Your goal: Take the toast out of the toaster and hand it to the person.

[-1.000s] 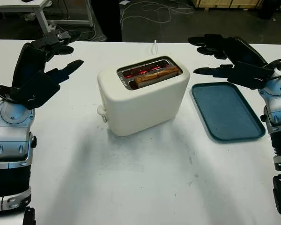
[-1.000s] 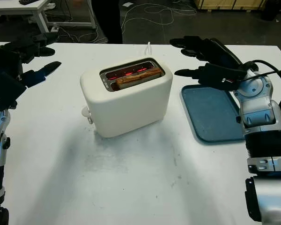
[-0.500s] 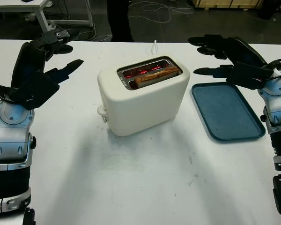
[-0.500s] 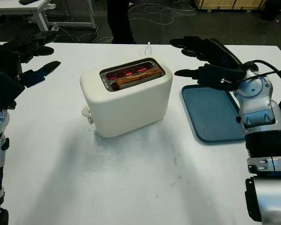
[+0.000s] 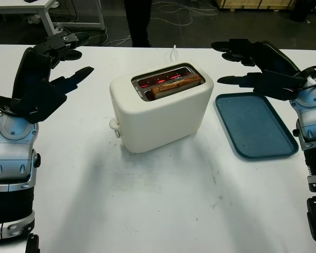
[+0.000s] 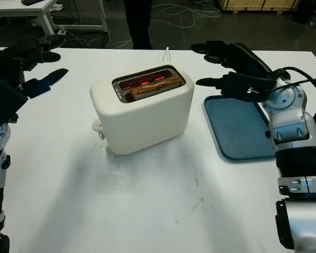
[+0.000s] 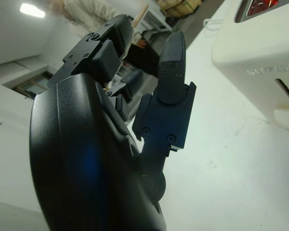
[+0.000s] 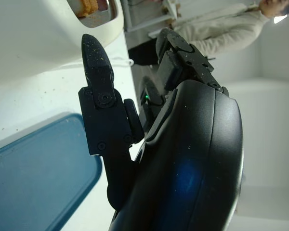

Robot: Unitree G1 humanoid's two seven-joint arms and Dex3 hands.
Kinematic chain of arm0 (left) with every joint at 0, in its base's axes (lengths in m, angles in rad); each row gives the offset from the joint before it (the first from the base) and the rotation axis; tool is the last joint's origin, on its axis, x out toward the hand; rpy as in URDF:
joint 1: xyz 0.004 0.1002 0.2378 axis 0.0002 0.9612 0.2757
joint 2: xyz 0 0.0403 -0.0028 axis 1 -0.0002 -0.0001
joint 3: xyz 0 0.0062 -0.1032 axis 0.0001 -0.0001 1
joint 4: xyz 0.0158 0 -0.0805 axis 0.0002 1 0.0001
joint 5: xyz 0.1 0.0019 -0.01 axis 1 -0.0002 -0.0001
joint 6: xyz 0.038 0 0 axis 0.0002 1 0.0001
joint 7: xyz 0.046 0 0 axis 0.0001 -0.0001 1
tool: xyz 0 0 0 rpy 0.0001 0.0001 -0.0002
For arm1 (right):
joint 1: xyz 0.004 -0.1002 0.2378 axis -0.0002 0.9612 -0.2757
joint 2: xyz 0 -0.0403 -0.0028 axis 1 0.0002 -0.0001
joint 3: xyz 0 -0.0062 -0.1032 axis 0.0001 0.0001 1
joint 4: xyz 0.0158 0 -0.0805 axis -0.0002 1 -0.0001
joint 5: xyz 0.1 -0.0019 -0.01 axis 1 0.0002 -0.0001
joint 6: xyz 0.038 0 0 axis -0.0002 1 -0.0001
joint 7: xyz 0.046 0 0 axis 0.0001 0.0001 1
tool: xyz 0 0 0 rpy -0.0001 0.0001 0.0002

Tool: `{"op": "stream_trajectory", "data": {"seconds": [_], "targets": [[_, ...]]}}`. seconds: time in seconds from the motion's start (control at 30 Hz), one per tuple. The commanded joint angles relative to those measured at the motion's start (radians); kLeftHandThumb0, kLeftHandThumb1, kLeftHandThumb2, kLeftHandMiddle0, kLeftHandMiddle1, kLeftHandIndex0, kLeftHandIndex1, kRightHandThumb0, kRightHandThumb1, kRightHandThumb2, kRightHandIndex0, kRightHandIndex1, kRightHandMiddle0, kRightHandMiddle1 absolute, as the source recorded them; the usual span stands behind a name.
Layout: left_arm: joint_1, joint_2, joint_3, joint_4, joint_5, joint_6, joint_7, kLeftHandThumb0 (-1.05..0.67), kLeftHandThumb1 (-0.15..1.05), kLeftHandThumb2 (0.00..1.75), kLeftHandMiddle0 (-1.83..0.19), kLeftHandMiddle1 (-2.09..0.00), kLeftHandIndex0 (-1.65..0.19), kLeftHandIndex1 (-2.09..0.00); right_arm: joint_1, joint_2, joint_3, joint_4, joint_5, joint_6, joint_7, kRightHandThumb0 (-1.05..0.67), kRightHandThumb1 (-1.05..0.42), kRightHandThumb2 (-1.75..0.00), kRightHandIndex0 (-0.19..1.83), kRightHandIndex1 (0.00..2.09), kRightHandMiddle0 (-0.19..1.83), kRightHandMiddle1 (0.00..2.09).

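One slice of toast (image 5: 176,85) sits in the nearer slot of the cream toaster (image 5: 160,108), its browned top edge standing just proud of the slot while the elements in the far slot glow red. The toaster stands near the middle of the white bench (image 5: 163,200), turned at an angle so its lever knob faces the robot's left side.

Both hands are raised on either flank of the toaster, apart from it. The left hand (image 5: 47,68) hangs above the bench's left part, open and holding nothing, its fingers (image 7: 171,72) extended toward the toaster. The right hand (image 6: 237,68) is likewise open and empty, poised above the far end of the blue tray (image 5: 255,126), which lies flat just to the right of the toaster with nothing on it. That flanking posture looks like a ready stance: either hand could reach the slot, though the right one is nearer the end where the toast rises highest.

A person (image 6: 138,21) stands beyond the far edge of the bench, in dark trousers, placed to receive the slice once it is lifted out.

As I judge it, the task has not yet begun in earnest. The glowing elements suggest heat, so a pinch on the exposed crust, clear of the metal rim, seems the sensible approach.
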Motion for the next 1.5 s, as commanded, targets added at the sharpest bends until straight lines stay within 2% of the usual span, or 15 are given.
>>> {"op": "stream_trajectory", "data": {"seconds": [0.0,0.7,1.47], "targets": [[0.003,0.003,0.001,0.004,0.001,-0.006,0.0,-0.35,0.92,0.14,-0.19,-0.95,-0.51,-0.2,0.007,-0.008,-0.002,-0.002,-0.002,-0.011,-0.011,-0.48,-0.92,-0.07,0.47,0.01,0.43,0.0],[0.009,0.005,0.005,0.003,0.0,-0.012,0.002,-0.36,0.92,0.14,-0.19,-0.96,-0.49,-0.25,0.008,-0.001,-0.002,-0.005,0.003,0.011,-0.007,-0.51,-0.92,-0.08,0.45,0.0,0.41,0.0],[0.012,-0.002,0.009,-0.006,-0.01,0.011,0.001,-0.34,0.92,0.14,-0.18,-0.94,-0.45,-0.29,0.007,-0.007,0.006,-0.015,-0.009,0.009,-0.004,-0.44,-0.92,-0.06,0.45,0.0,0.42,0.0]]}}
